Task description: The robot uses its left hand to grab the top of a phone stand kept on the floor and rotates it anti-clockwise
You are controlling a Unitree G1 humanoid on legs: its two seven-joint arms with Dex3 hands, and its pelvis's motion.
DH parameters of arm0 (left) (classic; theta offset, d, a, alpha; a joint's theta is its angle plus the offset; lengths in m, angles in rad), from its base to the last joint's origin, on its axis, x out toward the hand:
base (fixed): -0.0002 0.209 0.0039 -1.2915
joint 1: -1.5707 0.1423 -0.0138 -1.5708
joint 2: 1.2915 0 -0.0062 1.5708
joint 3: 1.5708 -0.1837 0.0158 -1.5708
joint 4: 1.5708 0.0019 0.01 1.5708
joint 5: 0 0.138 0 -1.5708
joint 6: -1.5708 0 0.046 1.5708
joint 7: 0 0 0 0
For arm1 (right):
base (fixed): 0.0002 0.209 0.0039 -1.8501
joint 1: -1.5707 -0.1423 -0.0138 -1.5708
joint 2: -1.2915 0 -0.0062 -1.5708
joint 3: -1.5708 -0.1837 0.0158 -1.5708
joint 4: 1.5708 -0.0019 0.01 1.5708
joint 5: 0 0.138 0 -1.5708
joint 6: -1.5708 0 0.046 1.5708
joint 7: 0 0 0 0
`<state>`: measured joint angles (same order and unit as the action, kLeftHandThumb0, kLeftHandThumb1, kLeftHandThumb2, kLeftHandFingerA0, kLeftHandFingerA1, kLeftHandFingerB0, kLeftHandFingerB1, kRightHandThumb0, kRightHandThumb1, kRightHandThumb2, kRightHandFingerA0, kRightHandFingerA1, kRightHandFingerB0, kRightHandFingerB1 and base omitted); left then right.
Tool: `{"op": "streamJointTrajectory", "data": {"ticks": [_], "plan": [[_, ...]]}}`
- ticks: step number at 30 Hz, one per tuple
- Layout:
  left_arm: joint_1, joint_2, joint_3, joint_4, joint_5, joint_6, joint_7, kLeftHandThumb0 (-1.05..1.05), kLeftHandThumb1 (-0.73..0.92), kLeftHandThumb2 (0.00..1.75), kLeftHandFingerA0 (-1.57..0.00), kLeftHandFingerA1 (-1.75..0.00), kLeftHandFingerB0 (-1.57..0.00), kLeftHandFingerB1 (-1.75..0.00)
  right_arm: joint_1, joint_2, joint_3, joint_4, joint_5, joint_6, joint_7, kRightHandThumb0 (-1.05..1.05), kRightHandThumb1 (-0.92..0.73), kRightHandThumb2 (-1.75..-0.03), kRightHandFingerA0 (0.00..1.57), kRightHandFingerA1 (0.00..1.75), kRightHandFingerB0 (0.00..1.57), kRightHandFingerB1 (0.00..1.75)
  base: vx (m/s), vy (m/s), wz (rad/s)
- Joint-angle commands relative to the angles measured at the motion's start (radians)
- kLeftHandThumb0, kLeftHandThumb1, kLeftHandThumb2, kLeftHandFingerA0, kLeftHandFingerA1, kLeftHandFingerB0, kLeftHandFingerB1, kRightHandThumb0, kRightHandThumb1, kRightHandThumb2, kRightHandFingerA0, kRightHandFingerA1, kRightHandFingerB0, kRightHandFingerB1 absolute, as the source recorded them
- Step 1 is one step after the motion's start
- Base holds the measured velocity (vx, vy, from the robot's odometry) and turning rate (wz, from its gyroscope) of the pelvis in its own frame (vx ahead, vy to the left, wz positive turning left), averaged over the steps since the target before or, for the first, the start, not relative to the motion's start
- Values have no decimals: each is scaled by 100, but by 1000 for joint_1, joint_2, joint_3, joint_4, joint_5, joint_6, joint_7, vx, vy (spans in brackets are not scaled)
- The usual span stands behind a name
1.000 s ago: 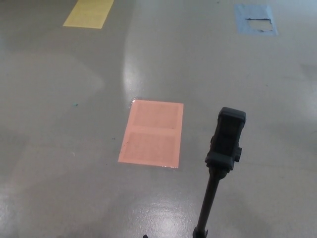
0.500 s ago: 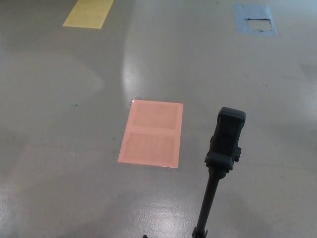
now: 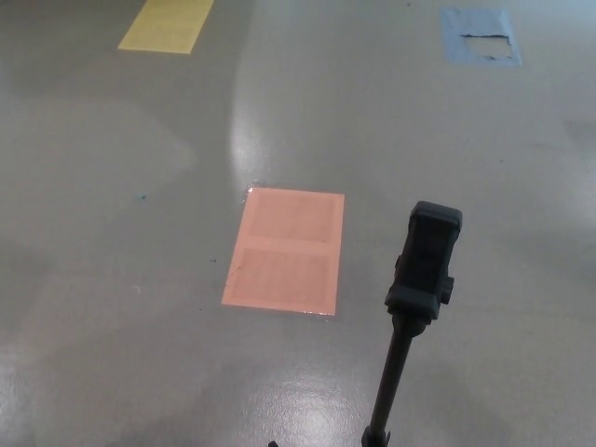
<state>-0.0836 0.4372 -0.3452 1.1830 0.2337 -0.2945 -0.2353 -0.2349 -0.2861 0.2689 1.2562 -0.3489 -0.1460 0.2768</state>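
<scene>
A black phone stand (image 3: 424,270) rises from the bottom edge of the head view, right of centre. Its clamp head sits at the top of a thin pole (image 3: 391,386), and the clamp holds no phone. The base of the stand is cut off by the lower edge of the picture. Neither of my hands nor any part of my arms shows.
The floor (image 3: 112,279) is glossy grey with light glare. An orange-pink rectangle (image 3: 286,250) is marked on it just left of the stand. A yellow patch (image 3: 168,24) lies at the far left, and a blue patch (image 3: 479,36) at the far right.
</scene>
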Motion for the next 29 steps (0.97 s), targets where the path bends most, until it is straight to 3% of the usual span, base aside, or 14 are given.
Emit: {"op": "streamJointTrajectory", "data": {"ticks": [1,3,7,8,11,12,15,16,19,20,23,25,26,29], "plan": [[-1,10,9,7,32,-18,4,-58,69,61,-48,-38,-25,-31,-2,-15,1,6,-5,8,-7,-50,-81,-65,65,47,38,33,0,0,0],[-2,7,13,10,32,-15,3,-57,68,61,-47,-38,-26,-31,-2,-16,3,6,-5,6,-5,-55,-68,-94,57,59,32,47,0,0,0],[-2,4,18,12,36,-12,4,-58,69,61,-47,-38,-26,-31,-2,-18,6,5,-7,2,-2,-55,-68,-94,57,59,32,47,0,0,0],[0,6,17,10,41,-17,5,-58,69,61,-47,-38,-26,-31,-2,-18,5,4,-5,5,0,-50,-81,-65,64,46,37,33,0,0,0],[1,7,17,7,47,-16,7,-58,69,61,-49,-38,-27,-31,-1,-18,3,4,-3,7,2,-50,-81,-65,64,47,37,33,0,0,0],[-2,6,18,8,47,-16,4,-56,69,61,-48,-38,-26,-31,-3,-18,3,4,-2,8,4,-54,-68,-94,56,58,31,46,0,0,0],[-5,5,21,9,49,-15,1,-56,69,61,-49,-38,-26,-31,-5,-18,2,3,-1,11,7,-54,-75,-69,62,49,33,35,0,0,0],[-5,6,21,8,51,-17,3,-56,68,61,-51,-39,-27,-31,-5,-17,2,4,-1,12,5,-55,-68,-93,57,58,30,46,0,0,0],[-7,6,21,5,58,-17,8,-57,68,61,-50,-39,-27,-31,-10,-17,2,6,-2,9,6,-55,-68,-94,56,58,30,46,0,0,0],[-9,5,21,8,60,-14,10,-56,67,61,-53,-39,-26,-30,-10,-18,3,6,-2,8,8,-50,-82,-65,63,44,36,33,0,0,0],[-13,3,18,13,66,-8,13,-62,59,84,-46,-51,-22,-42,-11,-18,3,7,-2,6,10,-50,-82,-65,62,44,36,33,0,0,0],[-15,2,17,14,67,-8,11,-55,68,61,-52,-39,-24,-30,-12,-18,2,8,-2,6,9,-54,-68,-94,54,58,29,46,0,0,0],[-14,2,19,14,66,-10,8,-55,68,61,-51,-38,-26,-30,-12,-19,4,10,-4,3,9,-50,-82,-65,62,44,37,33,0,0,0],[-12,2,22,14,65,-16,7,-55,68,61,-48,-37,-26,-31,-13,-21,9,11,-9,-1,8,-50,-82,-65,62,44,37,33,0,0,0]]}}
